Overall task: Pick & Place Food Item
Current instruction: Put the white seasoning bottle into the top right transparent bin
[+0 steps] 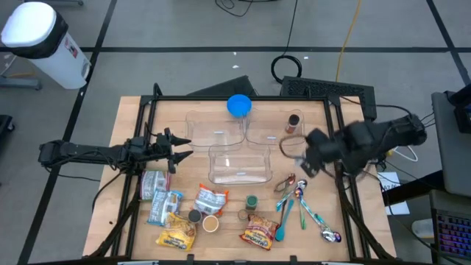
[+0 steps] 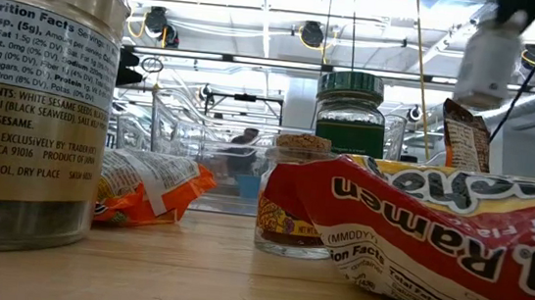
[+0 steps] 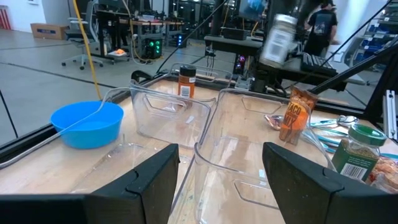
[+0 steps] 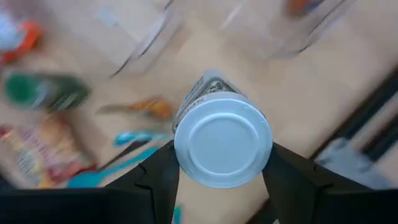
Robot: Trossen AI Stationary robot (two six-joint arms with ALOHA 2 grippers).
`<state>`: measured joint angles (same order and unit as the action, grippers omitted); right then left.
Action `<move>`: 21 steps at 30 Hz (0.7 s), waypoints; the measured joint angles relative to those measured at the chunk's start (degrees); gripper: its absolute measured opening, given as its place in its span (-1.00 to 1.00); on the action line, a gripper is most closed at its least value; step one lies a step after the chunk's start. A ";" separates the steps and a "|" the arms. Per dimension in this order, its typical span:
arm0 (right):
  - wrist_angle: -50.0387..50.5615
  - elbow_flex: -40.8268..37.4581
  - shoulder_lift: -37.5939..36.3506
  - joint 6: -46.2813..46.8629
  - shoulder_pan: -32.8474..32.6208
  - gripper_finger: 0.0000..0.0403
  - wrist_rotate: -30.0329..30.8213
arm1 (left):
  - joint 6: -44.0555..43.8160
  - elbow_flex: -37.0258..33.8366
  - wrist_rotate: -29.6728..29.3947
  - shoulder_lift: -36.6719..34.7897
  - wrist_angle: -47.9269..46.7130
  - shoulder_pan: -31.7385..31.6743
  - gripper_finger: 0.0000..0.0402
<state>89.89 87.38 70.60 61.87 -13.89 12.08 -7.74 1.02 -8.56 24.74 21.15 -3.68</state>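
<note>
My right gripper is shut on a small jar with a pale round lid. It holds the jar high above the table's right side, and the jar shows blurred in the left wrist view and in the low view. In the high view that gripper hangs right of the clear bins. My left gripper stands open and level at the table's left. It points at the bins with nothing between its fingers. My right gripper pinches the jar between its two fingers, on opposite sides just below the lid's rim. The fingers slant steeply down from above. The jar is lifted clear of the table, with its lid toward the wrist and its body pointing away below.
A blue bowl and a brown spice jar stand at the far edge. Snack packets, a ramen packet, a green-lidded jar and utensils lie toward the near edge.
</note>
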 joint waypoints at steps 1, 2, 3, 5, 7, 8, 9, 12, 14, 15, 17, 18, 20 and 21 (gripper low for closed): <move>-0.11 0.26 -0.08 -2.49 2.52 -0.08 0.31 | 0.01 0.02 0.00 0.01 0.00 0.01 0.20; -0.48 0.32 -0.04 -4.84 5.20 -0.08 0.37 | 0.00 0.00 0.00 -0.01 0.00 -0.01 0.20; -0.55 0.32 0.12 -7.34 8.01 -0.08 0.06 | 0.01 0.00 0.00 -0.01 0.02 -0.01 0.20; -0.76 0.30 0.69 -12.38 13.15 -0.08 -0.27 | 0.01 0.00 0.00 0.01 0.02 0.01 0.20; -2.01 0.30 1.41 -17.32 18.14 -0.08 -0.31 | 0.01 0.00 0.02 0.00 0.02 0.01 0.20; -2.58 0.30 1.62 -19.88 20.47 -0.08 -0.33 | 0.01 0.00 0.00 -0.01 0.02 0.00 0.20; -3.45 0.30 2.00 -22.17 22.60 -0.08 -0.30 | 0.00 0.02 0.00 -0.01 0.02 -0.01 0.20; -6.51 0.30 3.70 -28.31 28.15 -0.08 -0.76 | 0.01 0.00 0.00 -0.01 0.02 0.01 0.20; -8.88 0.30 4.98 -32.18 31.25 -0.08 -3.22 | 0.01 0.00 0.00 0.01 0.02 0.00 0.20; -9.61 0.30 5.69 -33.84 32.58 -0.08 -4.46 | 0.00 0.00 0.02 -0.01 0.02 0.00 0.20; -10.31 0.30 7.25 -36.81 34.81 -0.08 -6.00 | 0.00 0.01 0.02 0.00 0.02 -0.01 0.20; -10.29 0.30 8.12 -38.16 35.81 -0.08 -6.39 | -0.01 0.00 0.00 0.01 0.03 -0.01 0.20; -10.00 0.30 9.82 -40.26 37.45 -0.08 -6.31 | 0.00 0.01 0.00 0.00 0.02 0.00 0.20; -9.86 0.30 10.69 -41.19 38.15 -0.08 -6.25 | 0.01 0.00 0.00 0.01 0.03 0.00 0.20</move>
<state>80.03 87.68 81.30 20.68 24.26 5.83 -7.73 1.02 -8.55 24.75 21.18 -3.67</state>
